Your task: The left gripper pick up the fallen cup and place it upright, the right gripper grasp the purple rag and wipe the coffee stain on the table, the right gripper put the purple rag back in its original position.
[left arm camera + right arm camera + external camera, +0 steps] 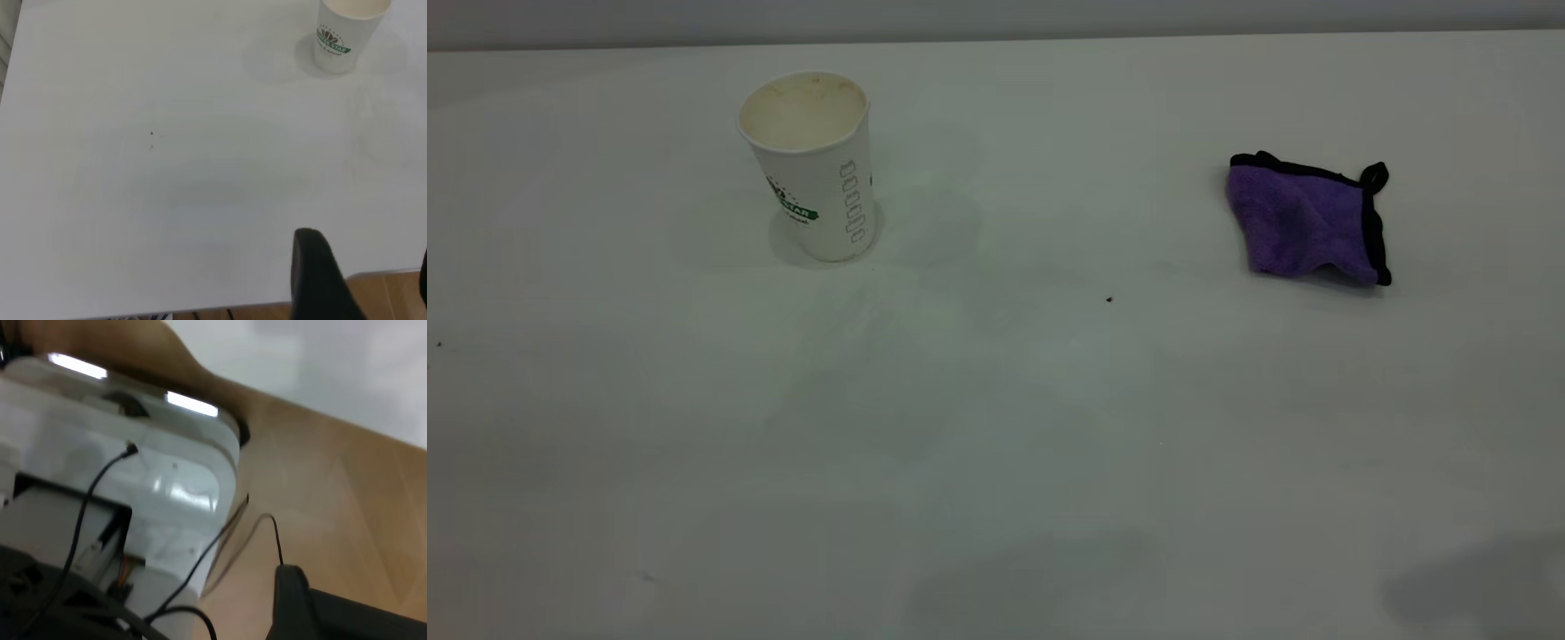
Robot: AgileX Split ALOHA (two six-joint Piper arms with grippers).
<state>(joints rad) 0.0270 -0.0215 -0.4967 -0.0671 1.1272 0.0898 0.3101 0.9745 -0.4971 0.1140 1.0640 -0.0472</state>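
The cup (814, 169) stands upright at the table's (996, 427) back left, cream inside showing; the left wrist view has the cup (343, 33) far ahead. The purple rag (1307, 220) lies crumpled and flat at the back right, with its black loop at one corner. No coffee stain shows in any view. Neither arm appears in the exterior view. My left gripper (365, 257) hangs open over the table's near edge, far from the cup, with nothing between its fingers (313, 267). My right gripper (293, 600) is off the table, above a wooden floor.
A tiny dark speck (1109, 300) marks the table's middle. Beside the right arm stands a white rig base (133, 493) with black cables. Wooden floor (380, 293) lies past the table's edge.
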